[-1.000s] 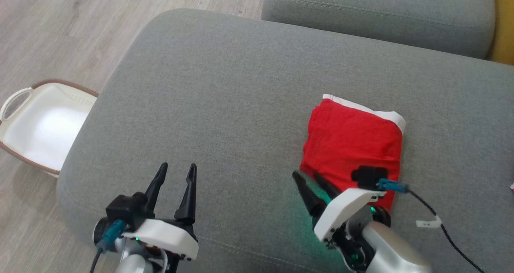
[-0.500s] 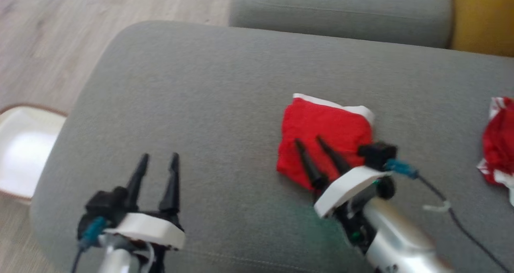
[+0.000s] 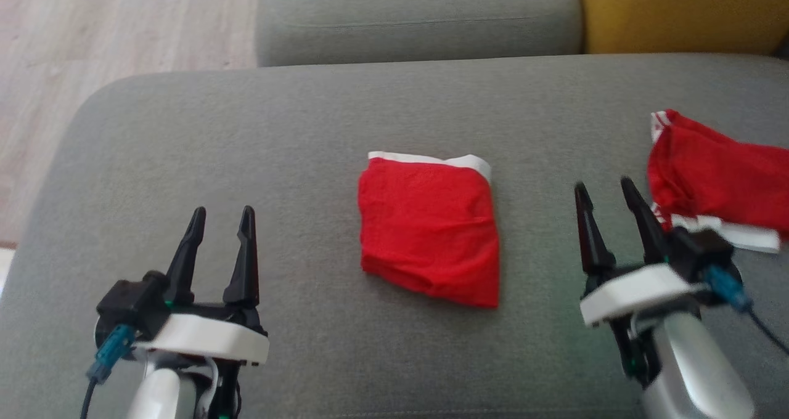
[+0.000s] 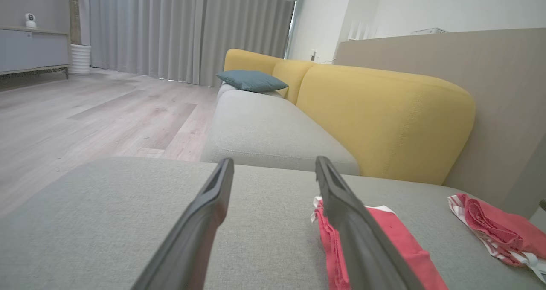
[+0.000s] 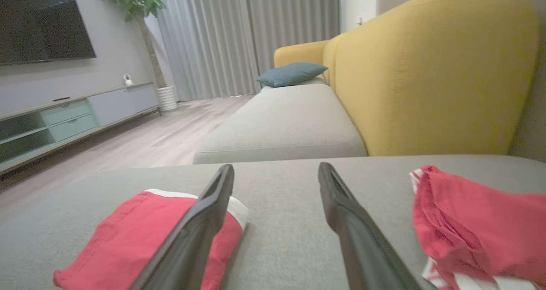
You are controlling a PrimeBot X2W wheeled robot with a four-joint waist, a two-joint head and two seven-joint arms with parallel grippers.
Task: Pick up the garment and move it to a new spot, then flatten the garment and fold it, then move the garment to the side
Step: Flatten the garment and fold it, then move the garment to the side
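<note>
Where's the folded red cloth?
In the head view, the folded garment lies flat on the grey cushion, between the left gripper and right gripper.

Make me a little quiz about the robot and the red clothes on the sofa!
1. True or false: the right claw is gripping the folded garment.
2. Which lies nearer the right claw? A) the crumpled garment B) the blue cushion
3. Fill in: the left claw is ____ (open or shut).
Key: 1 false, it hangs apart from it, empty. 2 A. 3 open.
</note>
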